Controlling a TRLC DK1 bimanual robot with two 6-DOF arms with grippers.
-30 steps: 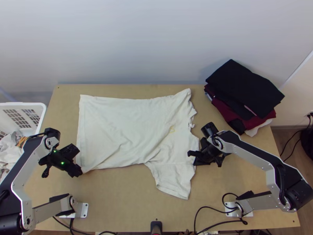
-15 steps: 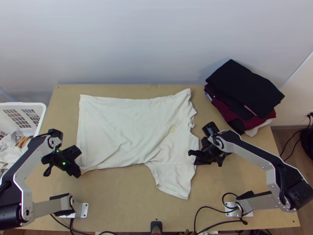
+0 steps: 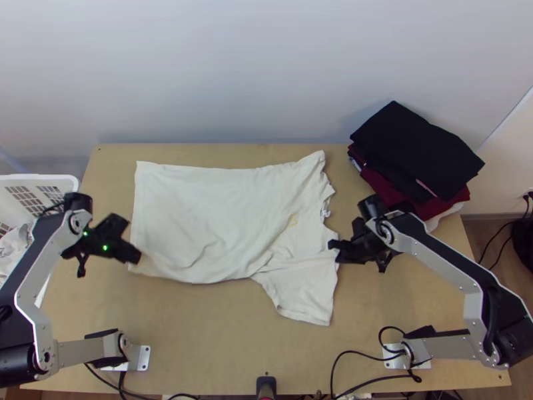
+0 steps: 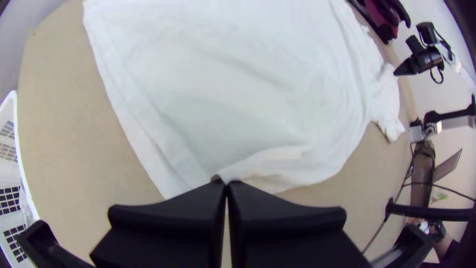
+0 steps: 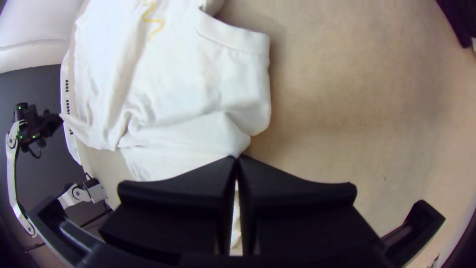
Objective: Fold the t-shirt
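Pinching the white t-shirt [image 3: 206, 220] at 2 spots: L end effector [image 3: 138, 257] shut on a hem corner, R end effector [image 3: 334, 247] on the shoulder edge. It's spread, creased, on the counter [image 3: 200, 340], w/ folded clothes [image 3: 416, 153] stacked far R, basket [image 3: 40, 179] at L.

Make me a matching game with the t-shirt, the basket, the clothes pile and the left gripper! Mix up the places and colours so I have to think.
Column one
1. t-shirt
2. basket
3. clothes pile
4. left gripper

Column two
A. black on top, at the far right of the table
B. shut on cloth near a bottom corner
C. off-white, mostly spread out, with a small yellow mark
D. white, past the table's left edge

Right pairs: 1-C, 2-D, 3-A, 4-B
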